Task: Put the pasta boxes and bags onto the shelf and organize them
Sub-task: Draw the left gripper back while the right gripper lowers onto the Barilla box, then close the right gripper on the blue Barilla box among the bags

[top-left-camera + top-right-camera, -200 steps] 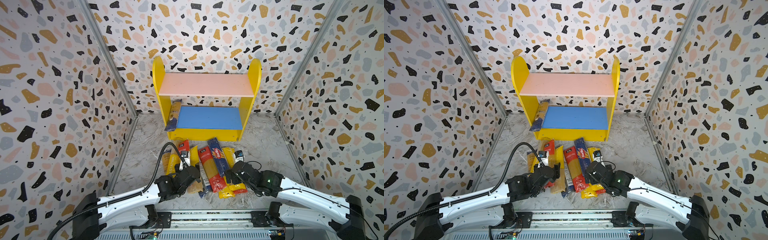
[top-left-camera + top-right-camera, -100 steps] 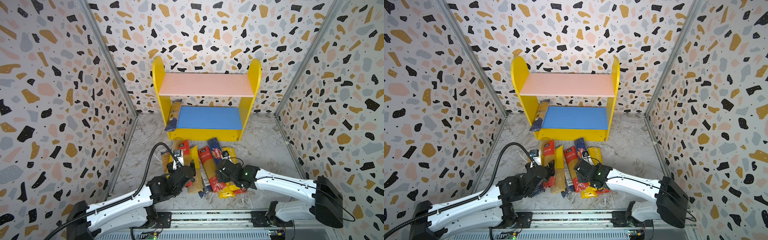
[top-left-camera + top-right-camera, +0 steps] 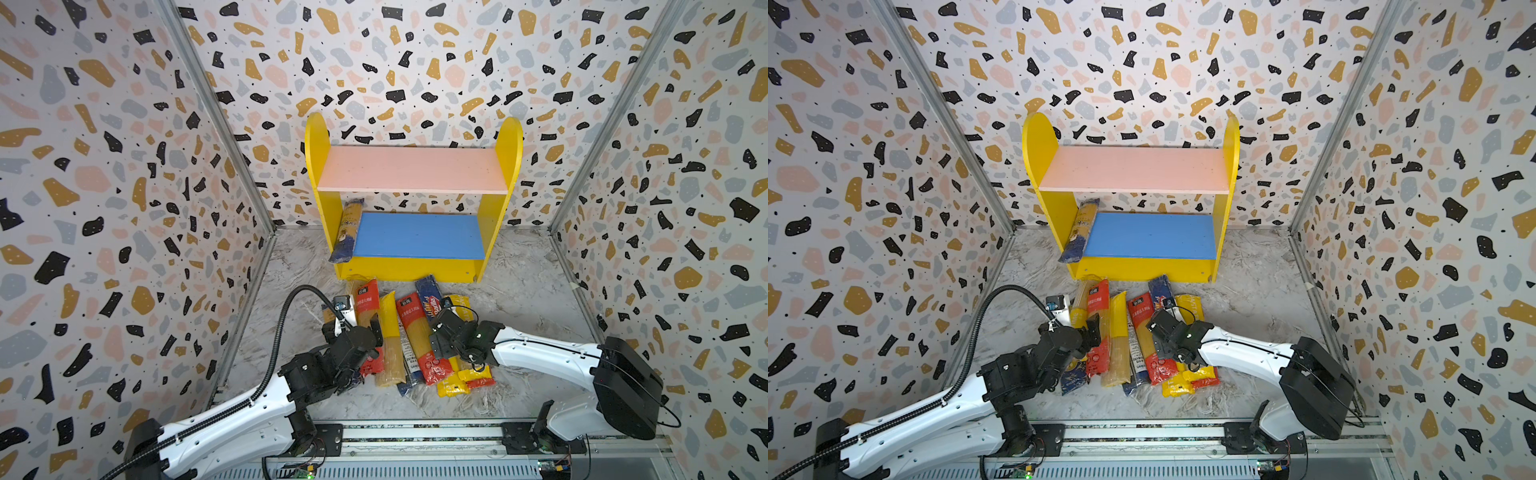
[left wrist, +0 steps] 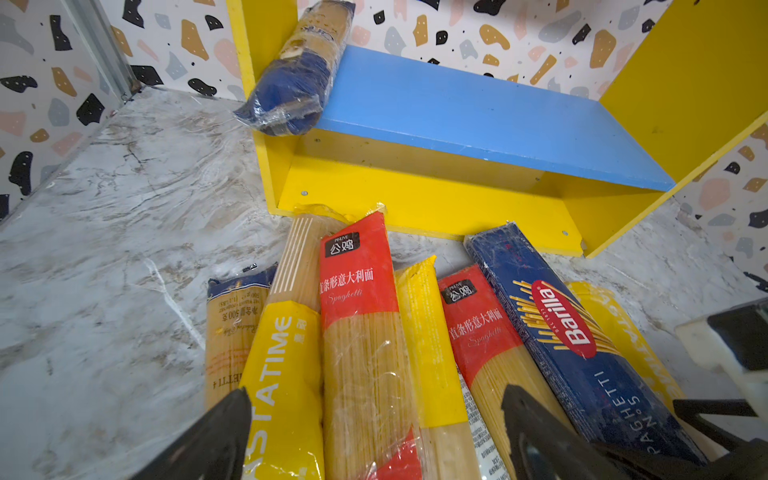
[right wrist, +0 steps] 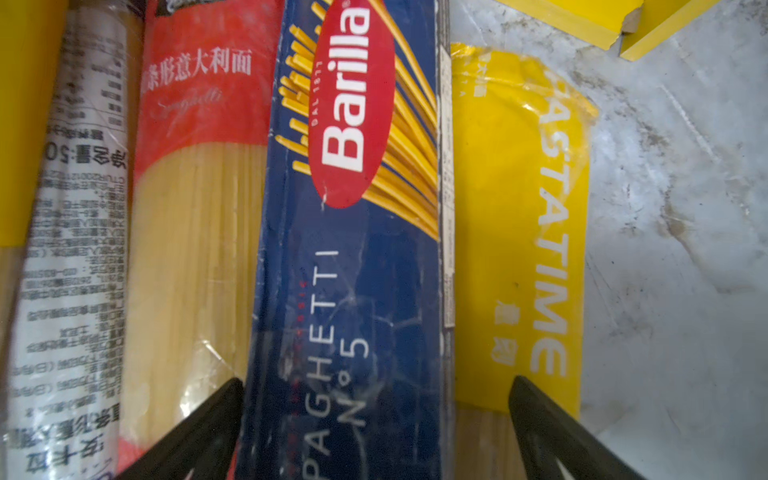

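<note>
One pasta bag (image 3: 347,230) leans on the blue board (image 3: 415,235) of the shelf (image 3: 318,166). The other packs (image 3: 409,324) lie on the tabletop (image 3: 532,291) in front. The left pincer (image 4: 374,390) is spread over them. The right pincer (image 5: 374,380) is spread around the Barilla pack (image 5: 353,249).

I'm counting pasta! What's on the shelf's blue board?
Only one pasta bag with a dark blue end, resting against the yellow side panel and poking past the front. The strip of blue board beneath it is covered.
</note>
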Motion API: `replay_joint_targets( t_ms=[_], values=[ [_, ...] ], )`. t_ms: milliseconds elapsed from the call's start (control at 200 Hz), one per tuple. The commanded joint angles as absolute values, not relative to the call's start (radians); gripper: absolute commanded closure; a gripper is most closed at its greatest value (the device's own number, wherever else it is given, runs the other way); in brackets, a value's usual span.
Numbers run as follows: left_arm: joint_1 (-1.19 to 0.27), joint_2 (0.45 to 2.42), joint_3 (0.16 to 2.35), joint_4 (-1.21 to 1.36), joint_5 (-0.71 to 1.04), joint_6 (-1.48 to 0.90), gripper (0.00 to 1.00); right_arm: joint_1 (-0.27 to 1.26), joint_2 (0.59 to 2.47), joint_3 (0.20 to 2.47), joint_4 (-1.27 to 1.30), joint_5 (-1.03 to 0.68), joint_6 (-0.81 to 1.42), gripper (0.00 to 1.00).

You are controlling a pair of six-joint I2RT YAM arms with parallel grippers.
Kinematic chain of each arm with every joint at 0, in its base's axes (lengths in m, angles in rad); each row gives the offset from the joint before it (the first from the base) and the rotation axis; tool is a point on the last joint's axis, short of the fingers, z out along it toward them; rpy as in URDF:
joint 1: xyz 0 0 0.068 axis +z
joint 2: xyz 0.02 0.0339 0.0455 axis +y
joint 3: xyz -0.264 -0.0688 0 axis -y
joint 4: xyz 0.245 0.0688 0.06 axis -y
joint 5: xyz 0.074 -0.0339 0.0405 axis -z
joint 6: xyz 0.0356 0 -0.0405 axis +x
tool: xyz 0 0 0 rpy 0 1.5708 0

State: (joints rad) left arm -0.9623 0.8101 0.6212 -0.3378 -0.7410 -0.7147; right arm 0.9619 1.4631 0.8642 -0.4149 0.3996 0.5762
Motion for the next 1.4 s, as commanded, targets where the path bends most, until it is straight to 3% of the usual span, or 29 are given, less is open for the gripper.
replay_joint_targets(
  t_ms=[0,280,521,656,881,1397],
  values=[
    [-0.941,0.789,0.635,-0.349,-0.742,-0.687,0.06,0.951,1.494,0.912,-0.396,0.387,0.548,0.0],
    [-0.906,0.788,0.648,-0.356,-0.729,-0.669,0.05,0.917,1.588,0.953,-0.397,0.375,0.535,0.12],
    [-0.873,0.778,0.642,-0.351,-0.714,-0.654,0.05,0.865,1.644,0.953,-0.403,0.344,0.54,0.14],
    [-0.862,0.772,0.634,-0.345,-0.701,-0.653,0.05,0.848,1.666,0.964,-0.416,0.328,0.537,0.33],
    [-0.844,0.773,0.644,-0.349,-0.696,-0.639,0.04,0.82,1.589,0.93,-0.341,0.178,0.518,0.49],
    [-0.829,0.778,0.667,-0.366,-0.675,-0.638,0.05,0.715,1.31,0.806,-0.124,-0.213,0.525,0.52]
  ],
)
